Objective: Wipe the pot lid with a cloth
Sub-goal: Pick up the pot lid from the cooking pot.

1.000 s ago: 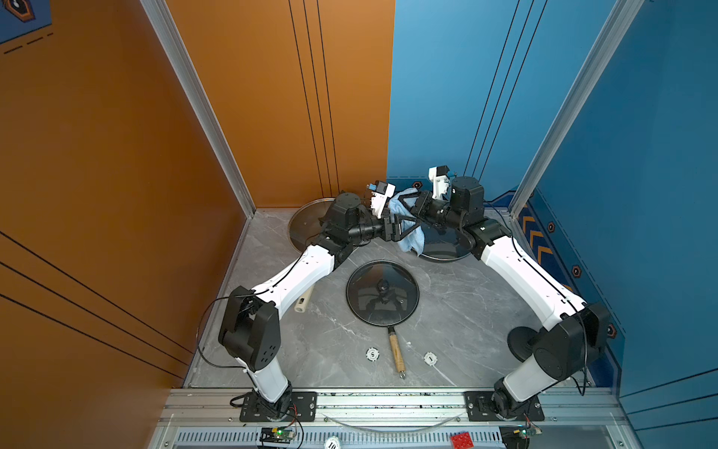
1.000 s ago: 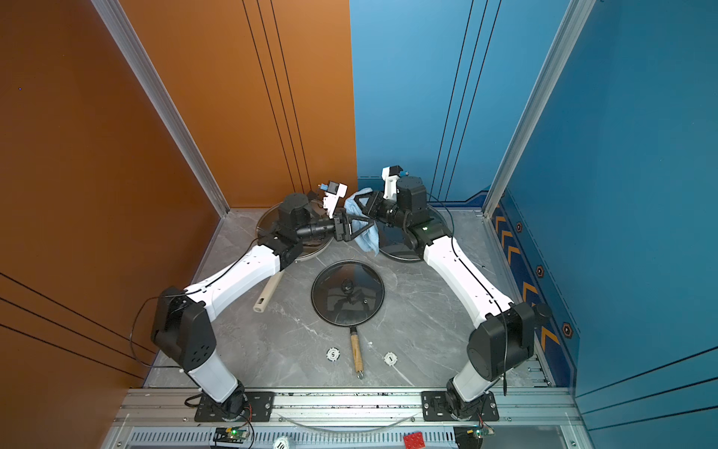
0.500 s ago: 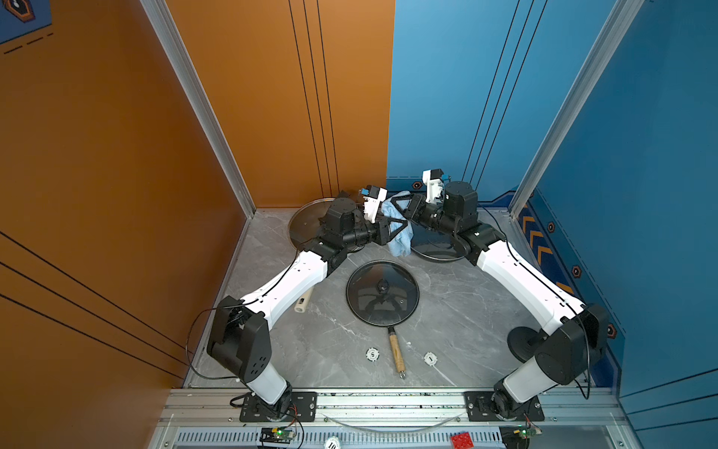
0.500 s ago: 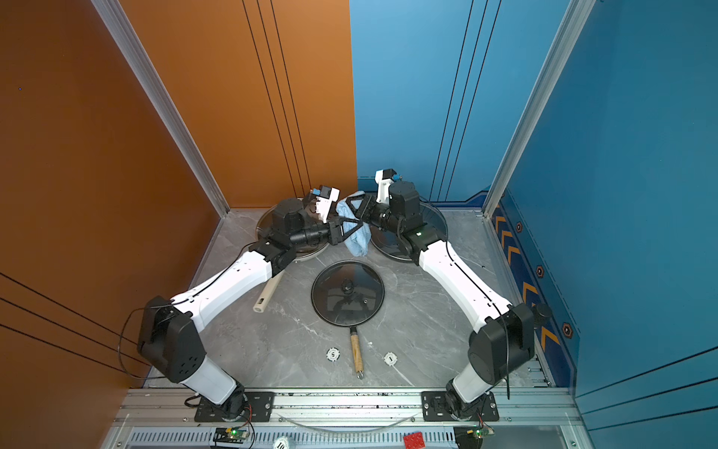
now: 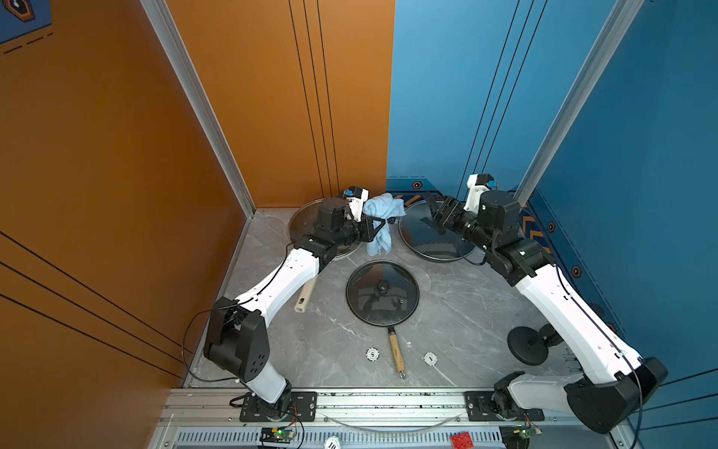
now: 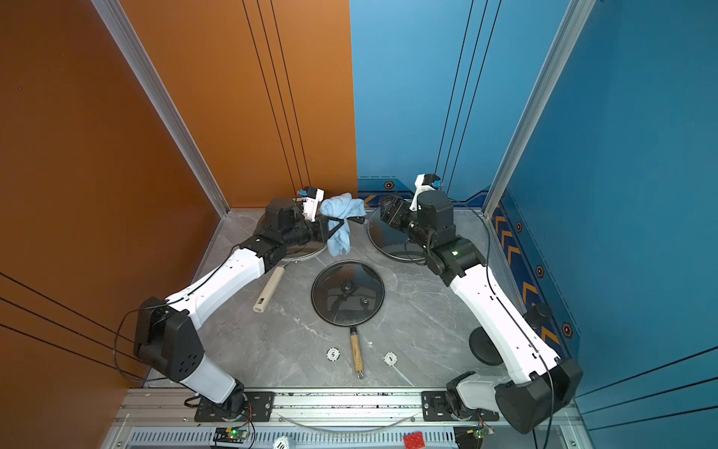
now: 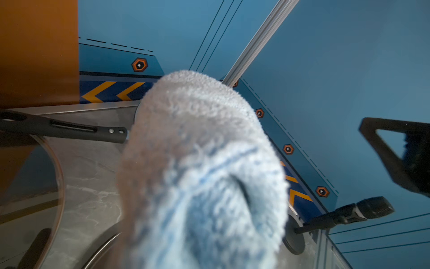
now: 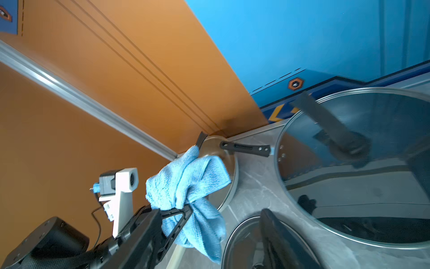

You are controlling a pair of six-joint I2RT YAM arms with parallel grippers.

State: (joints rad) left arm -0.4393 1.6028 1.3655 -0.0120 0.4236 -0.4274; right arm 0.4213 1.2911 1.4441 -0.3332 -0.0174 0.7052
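Observation:
The light-blue cloth (image 5: 382, 215) (image 6: 342, 221) hangs bunched above the table's back, with my left gripper (image 5: 380, 224) (image 6: 344, 222) shut on it. In the left wrist view the cloth (image 7: 204, 174) hides those jaws. In the right wrist view the cloth (image 8: 188, 186) droops from the left gripper (image 8: 186, 209). My right gripper (image 5: 433, 208) (image 6: 388, 210) is open and holds nothing. It hovers over the back-right glass lid (image 5: 431, 248), a short way right of the cloth. A dark lid with a knob (image 5: 382, 293) lies mid-table. A third lid (image 5: 307, 221) lies back left under the left arm.
Wooden pan handle (image 5: 396, 353) points at the front edge, and a cream handle (image 5: 305, 295) lies under the left arm. A black pan handle (image 8: 244, 148) lies just behind the cloth. Two white round markers (image 5: 372, 353) lie near the front. A black stand base (image 5: 528, 344) sits at right.
The cloth has passed from hand to hand: my left gripper shut on it, and my right gripper opened, let go and drew back to the right over the back-right lid.

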